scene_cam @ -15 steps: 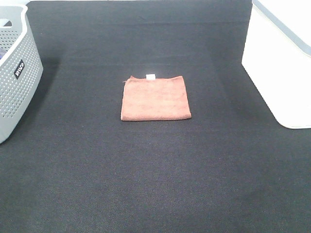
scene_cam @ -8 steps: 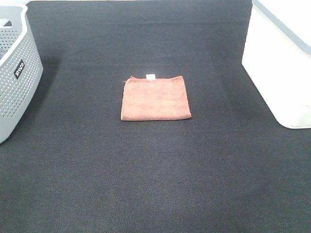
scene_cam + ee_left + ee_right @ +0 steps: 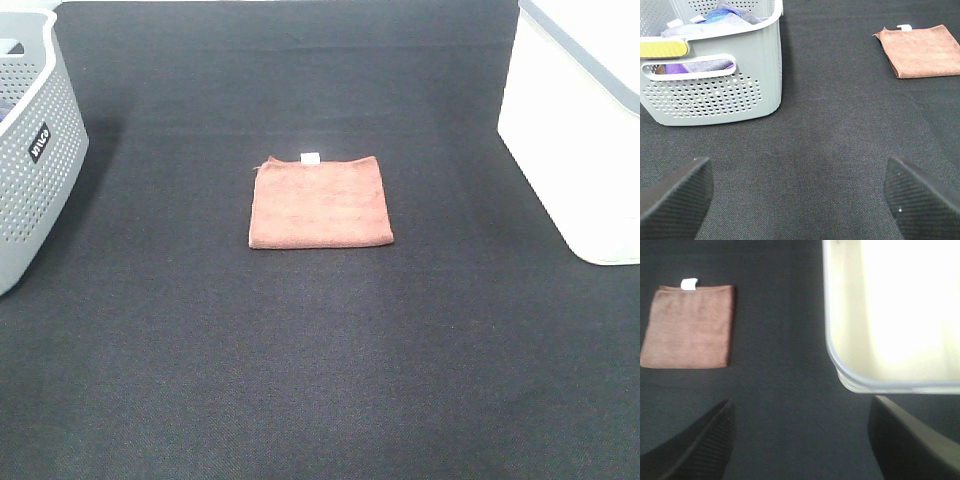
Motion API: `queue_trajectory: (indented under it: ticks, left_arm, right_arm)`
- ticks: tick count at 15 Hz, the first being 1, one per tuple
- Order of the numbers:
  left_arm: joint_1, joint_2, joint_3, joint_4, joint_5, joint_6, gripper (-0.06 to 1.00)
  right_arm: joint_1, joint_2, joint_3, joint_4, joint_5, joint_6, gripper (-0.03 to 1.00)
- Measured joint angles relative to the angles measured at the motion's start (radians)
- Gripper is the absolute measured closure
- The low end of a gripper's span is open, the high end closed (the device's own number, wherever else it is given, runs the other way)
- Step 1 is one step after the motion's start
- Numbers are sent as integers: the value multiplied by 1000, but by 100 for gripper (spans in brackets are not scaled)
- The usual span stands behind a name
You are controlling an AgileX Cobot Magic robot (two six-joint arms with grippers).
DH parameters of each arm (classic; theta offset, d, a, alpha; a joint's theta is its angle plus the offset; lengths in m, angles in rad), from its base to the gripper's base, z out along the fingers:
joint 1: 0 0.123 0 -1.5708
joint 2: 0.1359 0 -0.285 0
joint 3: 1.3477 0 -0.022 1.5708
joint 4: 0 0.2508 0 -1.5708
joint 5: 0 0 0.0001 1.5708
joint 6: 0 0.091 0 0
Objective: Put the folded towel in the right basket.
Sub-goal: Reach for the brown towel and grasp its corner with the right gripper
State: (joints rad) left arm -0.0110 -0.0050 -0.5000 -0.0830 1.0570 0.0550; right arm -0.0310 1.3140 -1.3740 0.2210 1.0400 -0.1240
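A folded brown towel [image 3: 320,201] with a small white tag lies flat in the middle of the black table. It also shows in the left wrist view [image 3: 922,50] and the right wrist view [image 3: 689,326]. The right basket [image 3: 575,130] is white and stands at the right edge; the right wrist view looks down on its rim [image 3: 860,382]. Neither gripper shows in the exterior view. My left gripper [image 3: 800,200] is open and empty, well short of the towel. My right gripper [image 3: 800,440] is open and empty, between the towel and the white basket.
A grey perforated basket [image 3: 30,150] stands at the left edge. The left wrist view shows it [image 3: 715,95] holding several cloths. The black cloth-covered table [image 3: 320,350] spreads around the towel.
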Motion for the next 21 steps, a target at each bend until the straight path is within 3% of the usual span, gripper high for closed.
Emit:
queue_trajectory:
  ticks: [2,4,6,9,14,21]
  left_arm:
    - [0,0,0,0,0,0,7]
    - [0,0,0,0,0,0,7]
    - [0,0,0,0,0,0,7]
    - [0,0,0,0,0,0,7]
    - [0,0,0,0,0,0,7]
    - [0,0,0,0,0,0,7]
  right_arm:
    - [26,108,-97,54,44,-28,27]
    - [117,208,-149,62,55,-50,27]
    - [215,333,-181,61,25,-50,27]
    - [288,503,-226,112,-20,-50,27]
    - [290,703,-308,220,-23,-50,27]
    - [290,1021,-570,287,-3,-50,21]
